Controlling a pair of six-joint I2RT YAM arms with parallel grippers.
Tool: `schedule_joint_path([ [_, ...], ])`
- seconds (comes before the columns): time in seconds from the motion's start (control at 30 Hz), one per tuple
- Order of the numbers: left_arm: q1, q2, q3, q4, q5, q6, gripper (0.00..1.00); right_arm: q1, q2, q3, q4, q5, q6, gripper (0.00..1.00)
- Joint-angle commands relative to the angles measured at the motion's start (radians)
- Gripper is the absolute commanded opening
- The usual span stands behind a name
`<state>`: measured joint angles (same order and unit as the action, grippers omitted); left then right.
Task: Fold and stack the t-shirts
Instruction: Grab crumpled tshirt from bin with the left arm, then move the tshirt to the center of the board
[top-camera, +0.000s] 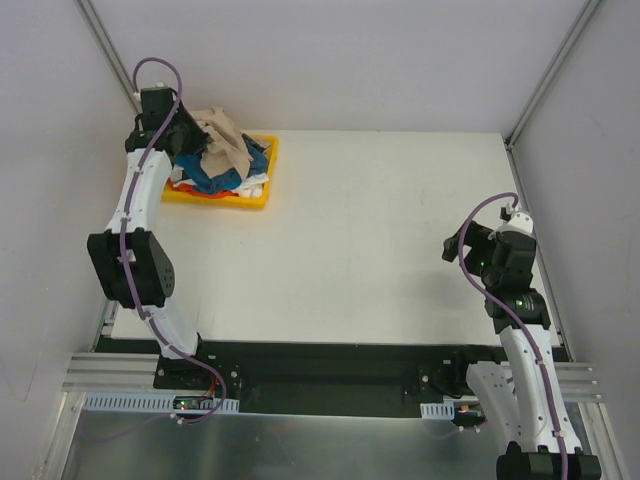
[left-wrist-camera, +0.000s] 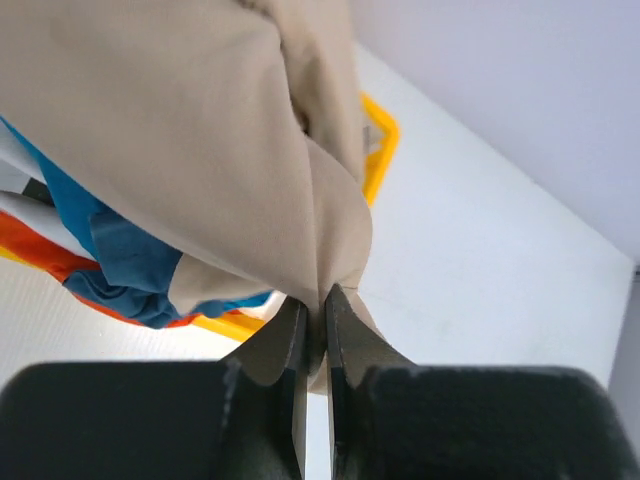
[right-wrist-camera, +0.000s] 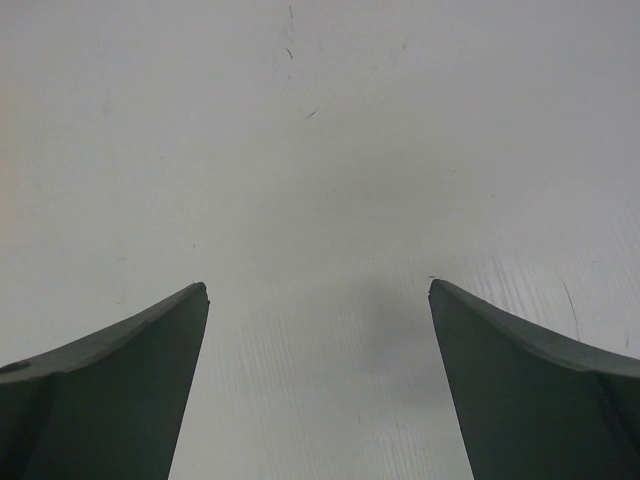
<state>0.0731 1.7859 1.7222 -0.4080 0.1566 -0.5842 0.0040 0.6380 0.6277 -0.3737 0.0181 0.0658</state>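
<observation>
Table (top-camera: 380, 240): tray (top-camera: 266, 182) at far-left corner; left pincer (left-wrist-camera: 315, 303) clamps beige t-shirt (left-wrist-camera: 180, 120) edge.

Yellow tray (top-camera: 268, 176) at white table's (top-camera: 380, 240) far-left corner, pale walls (top-camera: 330, 60)

Pile of t-shirts (top-camera: 225, 165) heaped in tray (top-camera: 268, 178) at far left corner of table (top-camera: 380, 230), left gripper (left-wrist-camera: 315, 300) at pile's left side, pinching topmost t-shirt (left-wrist-camera: 200, 130), right gripper (right-wrist-camera: 318, 285) over table's right side, well apart from tray
</observation>
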Motion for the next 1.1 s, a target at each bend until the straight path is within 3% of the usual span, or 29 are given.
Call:
schedule_joint_path([
  [0.0,-0.004,-0.218,0.042,0.015,0.024,0.02,0.0,-0.001,-0.021,0.018,0.01,-0.01,-0.012,0.97],
  [0.23,-0.07,-0.342,0.255,0.028,0.113,0.118,0.0,-0.001,-0.04,0.02,0.019,-0.052,-0.008,0.97],
  [0.3,-0.155,-0.347,0.359,0.029,0.09,0.151,0.0,-0.002,-0.049,0.021,0.021,-0.055,-0.008,0.97],
  [0.57,-0.214,-0.281,0.681,0.083,0.239,0.127,0.0,-0.001,-0.096,0.018,0.013,-0.061,-0.006,0.97],
  [0.8,-0.305,-0.272,0.694,0.213,0.467,0.049,0.0,-0.001,-0.132,0.015,0.013,-0.066,-0.006,0.97],
  [0.9,-0.422,-0.254,0.692,0.23,0.544,0.06,0.0,-0.002,-0.146,0.015,0.016,-0.063,-0.006,0.97],
  [1.07,-0.577,-0.24,0.653,0.23,0.549,0.101,0.0,-0.001,-0.167,0.027,-0.008,-0.034,0.005,0.97],
])
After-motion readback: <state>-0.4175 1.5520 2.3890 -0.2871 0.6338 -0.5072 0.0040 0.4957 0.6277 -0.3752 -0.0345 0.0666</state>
